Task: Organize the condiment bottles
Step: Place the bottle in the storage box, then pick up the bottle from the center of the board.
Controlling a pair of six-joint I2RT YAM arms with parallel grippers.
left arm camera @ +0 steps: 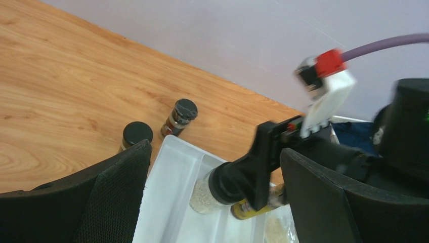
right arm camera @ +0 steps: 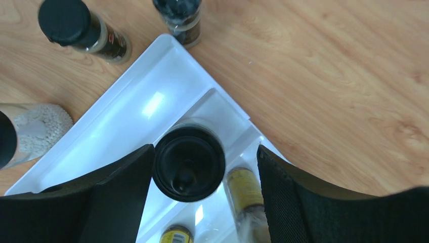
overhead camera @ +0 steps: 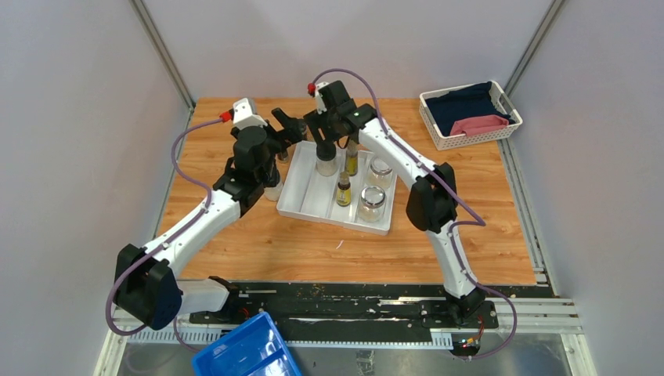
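Observation:
The white divided tray holds two slim yellow-labelled bottles, two squat clear glass jars and a black-lidded jar of white grains. My right gripper hangs open over that jar. In the right wrist view the jar's lid sits against the left finger, with a wide gap to the right finger. My left gripper is open and empty just left of it. In the left wrist view it looks down on the tray and the jar.
Two black-capped jars stand on the wood behind the tray's corner. Another grain jar stands left of the tray, partly under my left arm. A white basket of cloths is at the back right. A blue bin is at the near edge.

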